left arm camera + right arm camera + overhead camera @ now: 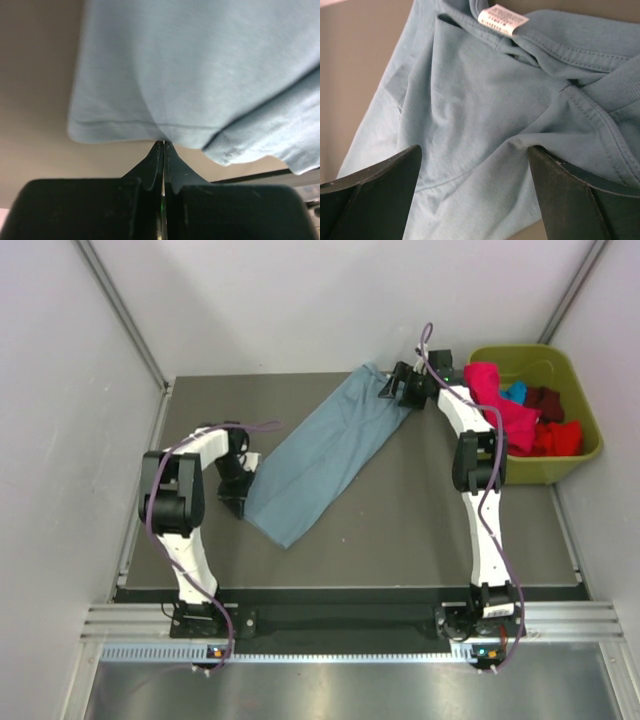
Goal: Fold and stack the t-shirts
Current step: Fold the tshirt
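A large dusty grey-blue t-shirt (320, 455) lies in a long diagonal band on the dark table, its collar at the far right. My left gripper (237, 490) is at its near left corner; in the left wrist view it (163, 143) is shut, with the tips pinching the hem of the shirt (190, 65). My right gripper (392, 390) is at the collar end. In the right wrist view it (474, 150) is open over the cloth (470, 90), below the white neck label (502, 19); its right finger touches a raised fold.
An olive-green bin (585, 455) stands at the far right and holds a bright pink tee (500, 400) draped over its rim, plus red (558, 438), dark maroon (545, 400) and turquoise (515, 392) tees. Grey walls enclose the table.
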`<control>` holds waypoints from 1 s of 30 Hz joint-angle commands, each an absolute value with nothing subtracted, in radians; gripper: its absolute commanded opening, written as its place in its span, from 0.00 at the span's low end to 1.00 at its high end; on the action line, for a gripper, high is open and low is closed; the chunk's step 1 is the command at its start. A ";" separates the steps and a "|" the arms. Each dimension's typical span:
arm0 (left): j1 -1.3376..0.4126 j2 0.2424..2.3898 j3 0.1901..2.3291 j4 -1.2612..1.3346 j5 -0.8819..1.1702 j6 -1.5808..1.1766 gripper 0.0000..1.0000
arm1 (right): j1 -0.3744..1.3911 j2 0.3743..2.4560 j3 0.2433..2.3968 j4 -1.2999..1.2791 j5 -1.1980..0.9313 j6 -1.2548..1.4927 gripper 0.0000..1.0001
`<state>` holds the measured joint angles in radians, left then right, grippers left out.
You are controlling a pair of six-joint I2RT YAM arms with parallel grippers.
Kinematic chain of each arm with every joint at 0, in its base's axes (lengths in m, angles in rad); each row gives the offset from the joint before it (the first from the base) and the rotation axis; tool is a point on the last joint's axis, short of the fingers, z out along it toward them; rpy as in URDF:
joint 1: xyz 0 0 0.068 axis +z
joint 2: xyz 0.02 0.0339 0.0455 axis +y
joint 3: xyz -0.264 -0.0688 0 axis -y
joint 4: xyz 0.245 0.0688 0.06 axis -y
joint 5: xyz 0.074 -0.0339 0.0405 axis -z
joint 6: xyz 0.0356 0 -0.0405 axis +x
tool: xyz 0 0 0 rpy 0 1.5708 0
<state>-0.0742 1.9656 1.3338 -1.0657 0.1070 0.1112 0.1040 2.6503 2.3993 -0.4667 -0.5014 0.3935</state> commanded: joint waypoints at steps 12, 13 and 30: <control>-0.081 1.885 1.535 -1.049 0.015 0.126 0.29 | 0.109 2.628 2.388 -0.394 -0.509 0.396 0.89; -0.080 1.911 1.540 -1.049 0.017 0.127 0.29 | 0.110 2.622 2.382 -0.396 -0.509 0.391 0.89; -0.058 2.083 1.551 -1.012 0.041 0.127 0.33 | 0.109 2.579 2.344 -0.420 -0.512 0.356 0.89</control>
<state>-0.0654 2.0754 1.5307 -1.0325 0.0395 0.1200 0.1040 2.6396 2.3608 -0.4095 -0.5175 0.3786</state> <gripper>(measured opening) 0.329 0.890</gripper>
